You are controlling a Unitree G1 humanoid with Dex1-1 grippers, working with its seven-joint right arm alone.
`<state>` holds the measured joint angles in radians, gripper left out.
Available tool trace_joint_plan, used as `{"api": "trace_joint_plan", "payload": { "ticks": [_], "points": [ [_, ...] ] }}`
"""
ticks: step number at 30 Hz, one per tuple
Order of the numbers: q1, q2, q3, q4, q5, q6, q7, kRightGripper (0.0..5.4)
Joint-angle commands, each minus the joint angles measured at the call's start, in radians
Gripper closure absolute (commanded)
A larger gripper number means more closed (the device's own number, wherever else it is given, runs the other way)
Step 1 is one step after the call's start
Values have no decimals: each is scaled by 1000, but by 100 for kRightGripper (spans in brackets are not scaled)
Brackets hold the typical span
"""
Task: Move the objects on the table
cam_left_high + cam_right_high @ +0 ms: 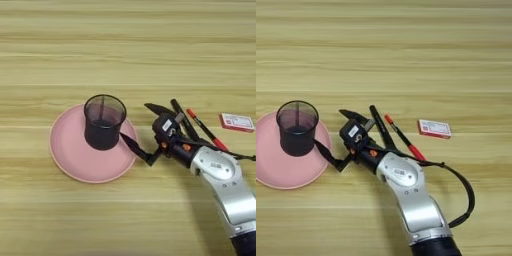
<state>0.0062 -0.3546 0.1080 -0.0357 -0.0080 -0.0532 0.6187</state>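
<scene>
A round pink plate [67,155] lies on the table [125,45] at the left of centre. On its far part a black wire-mesh pen cup [104,121] stands upright, with nothing seen inside. Just right of the cup is my right gripper [134,120], open and holding nothing. Its lower finger [134,145] reaches over the plate's right rim, close to the cup; whether they touch I cannot tell. Its upper finger points left, off the plate. A slim pen [204,129], red with a black middle, lies slanted on the wood behind the gripper's wrist.
A thicker black marker [381,127] lies beside the pen, partly under my wrist. A small red and white box [434,128] rests right of the pen. My silver forearm [411,195] comes in from the bottom edge.
</scene>
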Motion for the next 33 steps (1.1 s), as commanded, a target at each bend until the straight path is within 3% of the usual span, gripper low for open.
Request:
{"api": "trace_joint_plan", "payload": {
  "ticks": [1, 12, 17, 33],
  "points": [
    [-64, -26, -24, -13, -5, -28, -23, 3],
    [-53, -41, -15, 18, -19, -37, -5, 3],
    [-44, -48, -23, -7, 5, -34, 17, 3],
    [-100, -77, -13, 137, -91, -99, -21, 3]
  ]
}}
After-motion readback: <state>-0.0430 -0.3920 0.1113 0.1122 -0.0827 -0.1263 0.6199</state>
